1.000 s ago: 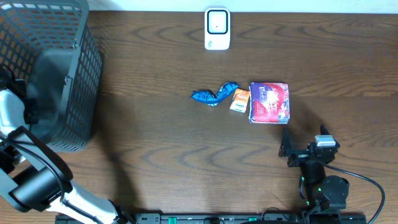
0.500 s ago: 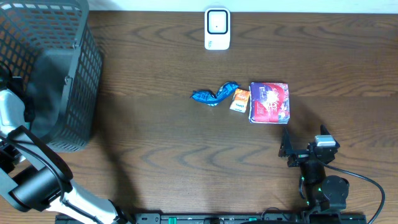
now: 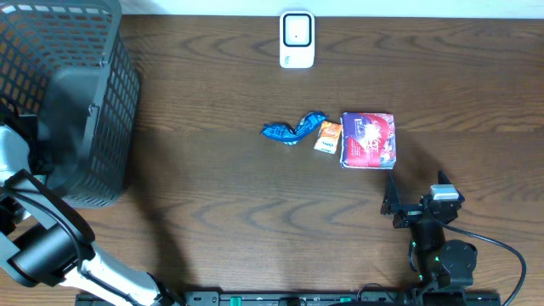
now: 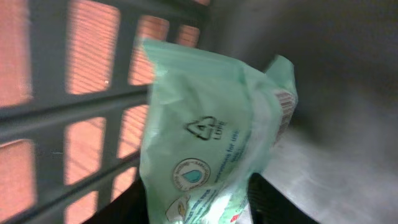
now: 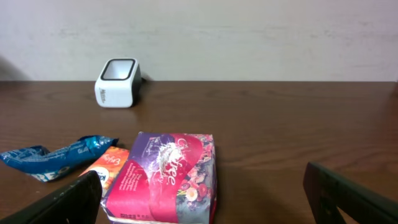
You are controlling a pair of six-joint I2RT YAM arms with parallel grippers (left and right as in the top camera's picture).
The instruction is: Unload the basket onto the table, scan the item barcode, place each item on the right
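Note:
In the left wrist view a pale green packet [image 4: 211, 143] with a recycling mark stands inside the grey basket [image 4: 56, 112]. My left gripper [image 4: 199, 199] is shut on its lower end, a dark finger pressing each side. From overhead this gripper shows in part at the basket's left side. The white scanner [image 3: 297, 39] stands at the table's far edge and shows in the right wrist view as the scanner [image 5: 116, 83]. Near the front right edge, my right gripper [image 3: 416, 194] stands open and empty, facing the purple pack [image 5: 165, 177].
On the table's middle lie a purple flowered pack [image 3: 368, 140], a small orange packet [image 3: 327, 137] and a crumpled blue wrapper [image 3: 291, 129]. My left arm [image 3: 13, 153] reaches into the basket at the far left. A pale wall rises behind the scanner.
The left arm has shifted slightly at the basket's left side. The right arm and the things on the table have not moved.

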